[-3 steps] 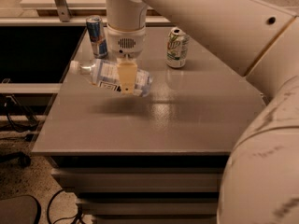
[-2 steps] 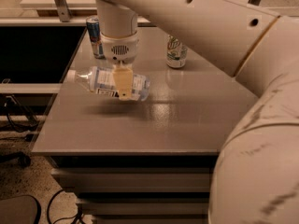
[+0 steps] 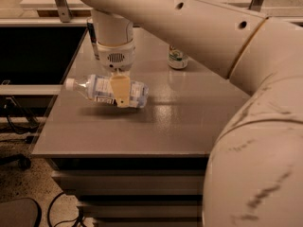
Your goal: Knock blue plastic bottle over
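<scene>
Since the prior frame, we find the gripper [image 3: 122,97] and the blue plastic bottle [image 3: 97,89] shifted leftward and nearer the front edge of the table [image 3: 156,131]. We record the fingers [image 3: 121,86] opening around the bottle's middle. The bottle lies horizontal, its white cap [image 3: 70,84] left of the gripper, its shadow on the table just beneath. Behind the gripper to the right, a green-white can [image 3: 177,59] stands upright.

grey table [image 3: 189,126], speckled floor [image 3: 28,186], dim warm light

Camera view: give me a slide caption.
Gripper releases the bottle sideways over the table, cap pointing left, can behind.
</scene>
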`<state>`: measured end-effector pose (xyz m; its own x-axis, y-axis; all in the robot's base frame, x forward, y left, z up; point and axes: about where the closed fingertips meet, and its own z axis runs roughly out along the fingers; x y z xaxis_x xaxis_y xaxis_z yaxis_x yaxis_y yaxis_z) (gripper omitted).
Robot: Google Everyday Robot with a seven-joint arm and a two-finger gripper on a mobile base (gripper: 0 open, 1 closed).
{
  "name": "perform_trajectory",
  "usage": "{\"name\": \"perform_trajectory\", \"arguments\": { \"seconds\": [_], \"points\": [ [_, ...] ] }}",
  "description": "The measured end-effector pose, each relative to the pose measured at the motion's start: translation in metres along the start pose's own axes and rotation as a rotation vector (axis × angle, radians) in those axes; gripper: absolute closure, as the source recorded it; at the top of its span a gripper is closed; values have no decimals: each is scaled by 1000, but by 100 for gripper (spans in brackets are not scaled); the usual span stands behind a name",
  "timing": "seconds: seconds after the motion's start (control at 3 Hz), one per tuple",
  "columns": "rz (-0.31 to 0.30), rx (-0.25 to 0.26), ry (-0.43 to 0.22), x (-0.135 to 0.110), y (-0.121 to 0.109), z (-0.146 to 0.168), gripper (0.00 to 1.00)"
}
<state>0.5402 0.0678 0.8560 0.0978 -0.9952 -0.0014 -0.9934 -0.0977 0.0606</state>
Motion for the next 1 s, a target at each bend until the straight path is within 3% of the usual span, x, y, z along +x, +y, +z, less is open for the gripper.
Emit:
{"name": "perform_trajectory", "arguments": {
  "seconds": [0.67, 1.0],
  "points": [
    [6, -28, -15, -4, 3, 9, 12],
    [7, -41, -22, -5, 3, 12, 0]
  ]
}}
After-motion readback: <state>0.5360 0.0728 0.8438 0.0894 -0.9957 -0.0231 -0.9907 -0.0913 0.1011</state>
